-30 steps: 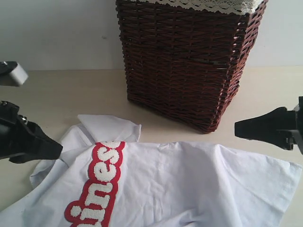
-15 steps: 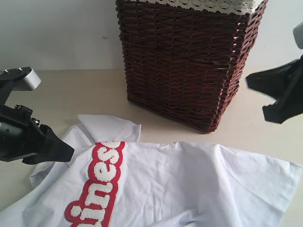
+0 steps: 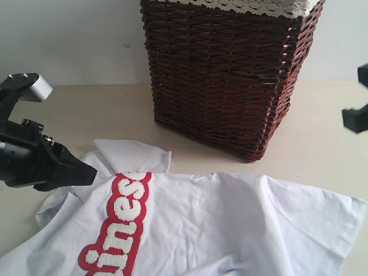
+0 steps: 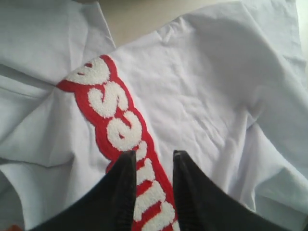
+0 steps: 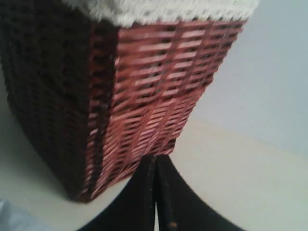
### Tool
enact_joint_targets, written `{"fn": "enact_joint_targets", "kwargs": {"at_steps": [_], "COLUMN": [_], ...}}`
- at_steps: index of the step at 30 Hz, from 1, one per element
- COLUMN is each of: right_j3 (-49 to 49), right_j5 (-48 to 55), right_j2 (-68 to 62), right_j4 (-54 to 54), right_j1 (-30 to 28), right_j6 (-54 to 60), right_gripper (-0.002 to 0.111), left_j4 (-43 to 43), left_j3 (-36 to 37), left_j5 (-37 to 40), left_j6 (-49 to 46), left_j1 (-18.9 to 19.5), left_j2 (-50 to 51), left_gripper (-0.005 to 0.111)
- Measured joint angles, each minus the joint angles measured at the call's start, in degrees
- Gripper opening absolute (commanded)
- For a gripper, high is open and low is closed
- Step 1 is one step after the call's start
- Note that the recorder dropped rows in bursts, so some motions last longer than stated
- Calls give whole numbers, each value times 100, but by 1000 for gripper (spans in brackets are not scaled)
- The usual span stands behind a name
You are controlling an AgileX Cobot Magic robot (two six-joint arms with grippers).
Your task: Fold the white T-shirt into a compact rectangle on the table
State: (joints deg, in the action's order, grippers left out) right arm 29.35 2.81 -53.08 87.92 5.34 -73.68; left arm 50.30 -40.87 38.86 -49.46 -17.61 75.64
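From the outside camera, the shirt (image 3: 230,218) lies rumpled on the near part of the table (image 3: 86,109), its red-edged lettering (image 3: 123,221) running slantwise and a loose flap (image 3: 135,155) turned over at the far side. The left gripper (image 3: 89,171) hovers well above the shirt's left part, so the step in hand looks like taking hold of cloth there to spread or fold it. It would go better to pinch a thin single edge than the thick lettering, and to draw the cloth flat before any fold, since creases now would end up inside the rectangle. The basket (image 3: 224,75) stands close behind, with only a strip of bare table between its foot and the shirt's far edge. Cloth swung that way could brush it, whereas the table left of the basket is open. The shirt's right edge lies near the side of the picture and its near part runs out of view. At the left wrist, the two fingers (image 4: 122,178) stand a little apart with nothing between them, right above the lettering, so the gripper should shift toward an edge before closing. At the right wrist, the right gripper (image 5: 155,192) has its fingers pressed together, empty, pointing at a corner of the basket under its lace trim (image 5: 159,12), with bare table beside it and the wall (image 5: 269,72) beyond. That picture is blurred.
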Motion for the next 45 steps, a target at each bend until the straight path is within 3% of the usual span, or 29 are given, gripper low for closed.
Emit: {"fn": "enact_joint_targets", "kwargs": {"at_steps": [6, 19, 29, 35, 45], "right_j3": [-847, -891, -594, -365, 234], "right_j5": [-86, -162, -106, 364, 1099], "right_j2": [-504, -2213, -3549, -4155, -4681], "right_j4": [-181, -225, -452, -764, -1001], "right_j1": [247, 969, 996, 996, 1009], "right_j6": [23, 1013, 823, 786, 770], "right_gripper": [0, 0, 0, 0, 0], "left_j4": [288, 551, 894, 968, 989], "left_j3": [0, 0, -409, -1173, -1832], "left_j5": [-568, -627, -1990, -1695, -1395], "left_j6": [-328, -902, -1008, -1008, -944], "left_j1": [0, 0, 0, 0, 0], "left_j2": [87, 831, 1692, 2627, 3937], "left_gripper": [28, 28, 28, 28, 28]}}
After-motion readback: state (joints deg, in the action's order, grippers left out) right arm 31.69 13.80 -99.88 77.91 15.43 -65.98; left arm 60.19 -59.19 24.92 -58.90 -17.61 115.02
